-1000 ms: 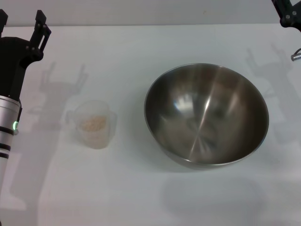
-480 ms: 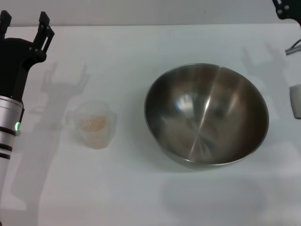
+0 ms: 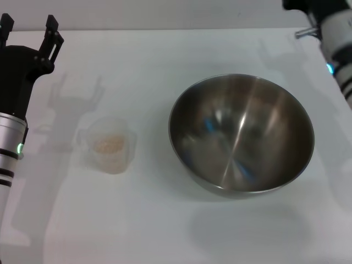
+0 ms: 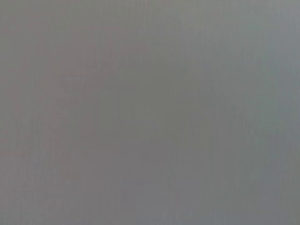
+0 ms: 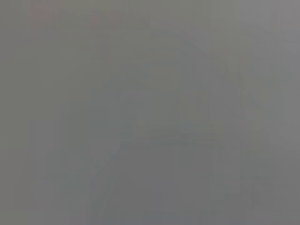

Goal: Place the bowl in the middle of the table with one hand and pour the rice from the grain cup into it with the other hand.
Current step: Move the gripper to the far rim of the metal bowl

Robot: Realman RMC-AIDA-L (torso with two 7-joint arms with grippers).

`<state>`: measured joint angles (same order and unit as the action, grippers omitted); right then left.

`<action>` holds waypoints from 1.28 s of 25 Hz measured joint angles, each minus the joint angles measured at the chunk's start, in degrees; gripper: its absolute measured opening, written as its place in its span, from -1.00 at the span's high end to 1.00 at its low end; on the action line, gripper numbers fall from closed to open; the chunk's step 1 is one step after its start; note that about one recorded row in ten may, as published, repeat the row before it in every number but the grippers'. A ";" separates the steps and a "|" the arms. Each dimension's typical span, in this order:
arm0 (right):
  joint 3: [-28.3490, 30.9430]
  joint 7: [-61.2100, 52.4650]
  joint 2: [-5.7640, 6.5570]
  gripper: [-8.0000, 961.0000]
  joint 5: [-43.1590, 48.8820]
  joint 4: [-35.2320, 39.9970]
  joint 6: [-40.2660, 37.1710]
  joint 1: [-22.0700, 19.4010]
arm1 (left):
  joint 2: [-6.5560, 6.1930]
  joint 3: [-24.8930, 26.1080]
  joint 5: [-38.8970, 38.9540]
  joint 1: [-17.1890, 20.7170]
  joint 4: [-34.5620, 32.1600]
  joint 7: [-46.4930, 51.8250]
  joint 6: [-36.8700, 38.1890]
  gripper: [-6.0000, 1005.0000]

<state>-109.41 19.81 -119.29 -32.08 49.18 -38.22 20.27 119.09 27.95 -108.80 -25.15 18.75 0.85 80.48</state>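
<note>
The large steel bowl (image 3: 242, 135) sits on the white table (image 3: 154, 60), right of centre in the head view. The small clear grain cup (image 3: 111, 157) stands to its left with a little rice (image 3: 108, 144) in its bottom. My left gripper (image 3: 28, 27) is open and empty at the far left, beyond the cup and apart from it. My right arm (image 3: 336, 38) reaches in at the top right corner, past the bowl's far right rim; its fingers are outside the picture. Both wrist views show only plain grey.
The table's far edge (image 3: 165, 28) runs along the top of the head view. The arms' shadows fall on the table near the cup and behind the bowl.
My right arm has swung into the picture at the top right, toward the bowl's far side. The left arm, cup and bowl have stayed put.
</note>
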 joint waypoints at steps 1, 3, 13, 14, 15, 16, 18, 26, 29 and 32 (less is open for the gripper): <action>0.96 -0.07 -0.06 -0.48 -0.09 3.78 6.13 -0.55 | 0.00 0.02 0.00 -0.02 -0.05 0.01 -0.02 -0.65; 2.63 -0.15 -0.16 -0.48 -0.29 10.07 18.09 -1.37 | 0.00 0.15 0.00 -0.06 -0.10 0.03 -0.02 -0.65; 17.30 -3.36 0.07 -0.48 -0.46 39.18 77.64 -1.83 | -0.15 0.61 0.09 -0.08 -0.27 -0.13 0.25 -0.64; 19.55 -3.66 0.11 -0.48 -0.47 41.92 84.00 -1.36 | -0.16 1.02 0.16 -0.13 -0.28 -0.16 0.28 -0.64; 21.23 -3.78 0.14 -0.48 -0.47 43.23 88.06 -0.75 | -0.17 1.29 0.17 -0.16 -0.29 -0.20 0.29 -0.64; 23.66 -3.91 0.18 -0.48 -0.48 44.83 93.26 0.16 | -0.18 1.47 0.18 -0.18 -0.30 -0.23 0.31 -0.64; 28.75 -3.92 0.24 -0.48 -0.49 46.49 102.60 2.70 | -0.21 1.74 0.17 -0.27 -0.30 -0.25 0.38 -0.63; 42.31 -2.07 1.88 -0.48 -0.24 40.28 126.84 12.58 | -0.40 2.16 0.01 -0.76 -0.40 -0.09 1.23 -0.63; 43.43 -1.19 2.67 -0.48 -0.04 36.72 129.42 14.59 | -0.47 1.99 -0.01 -0.80 -0.79 0.16 2.02 -0.62; 43.63 0.39 3.07 -0.48 0.75 34.30 130.41 15.66 | -0.43 2.13 0.00 -0.59 -0.82 0.17 2.60 -0.62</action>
<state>-65.78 20.20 -116.22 -31.33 83.48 92.18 35.93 118.67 30.08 -108.81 -25.74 17.93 1.01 83.08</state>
